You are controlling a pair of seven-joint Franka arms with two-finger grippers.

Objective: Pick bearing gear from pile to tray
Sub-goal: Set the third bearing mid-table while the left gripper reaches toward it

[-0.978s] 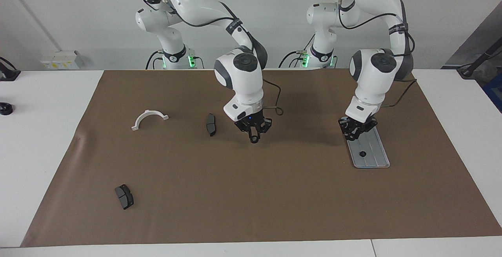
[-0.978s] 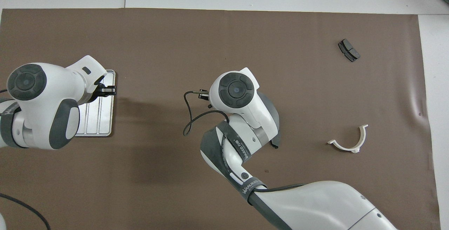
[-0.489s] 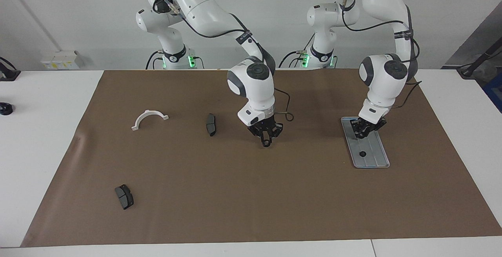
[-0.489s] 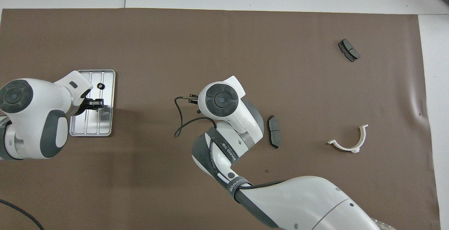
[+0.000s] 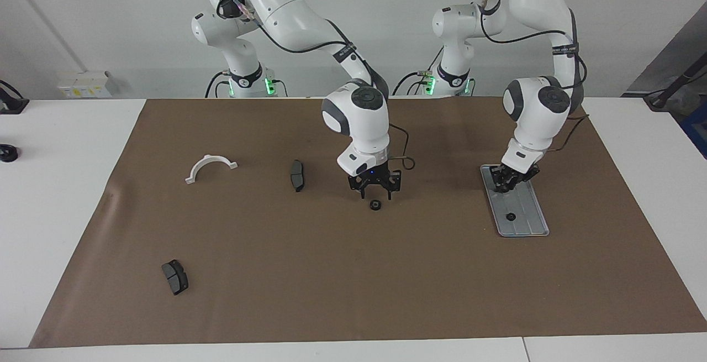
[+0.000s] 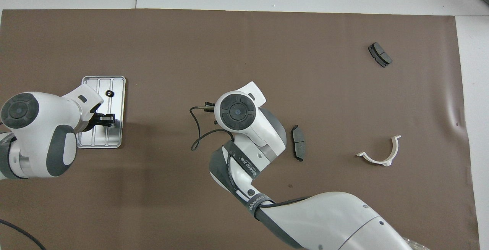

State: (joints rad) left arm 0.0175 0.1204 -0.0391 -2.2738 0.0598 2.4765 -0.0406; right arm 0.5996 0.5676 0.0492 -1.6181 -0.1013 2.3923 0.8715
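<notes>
Black fingers: right gripper (image 5: 375, 192) hangs spread wide just above the brown mat (image 5: 353, 273), mid-table, holding nothing.
Just changed: half a second ago that gripper had a small ring pinched at its tips; now the bearing gear (image 5: 375, 205) lies on the mat directly below the open jaws.
Meaning: looks like a set-down or a drop mid-table, well apart from the tray, so this piece needs another carry, perhaps by the other arm.
Left gripper (image 5: 507, 181): low over the tray's end nearer the robots, moved down and sideways; fingers look partly open, holding nothing I can see.
Tray (image 5: 530, 207): toward the left arm's end, with one black gear (image 5: 511, 217) already lying in it.
Leftovers: brake pad (image 5: 297, 175) beside the right gripper, white bracket (image 5: 210, 167) toward the right arm's end, second brake pad (image 5: 175, 277) farthest from the robots.
</notes>
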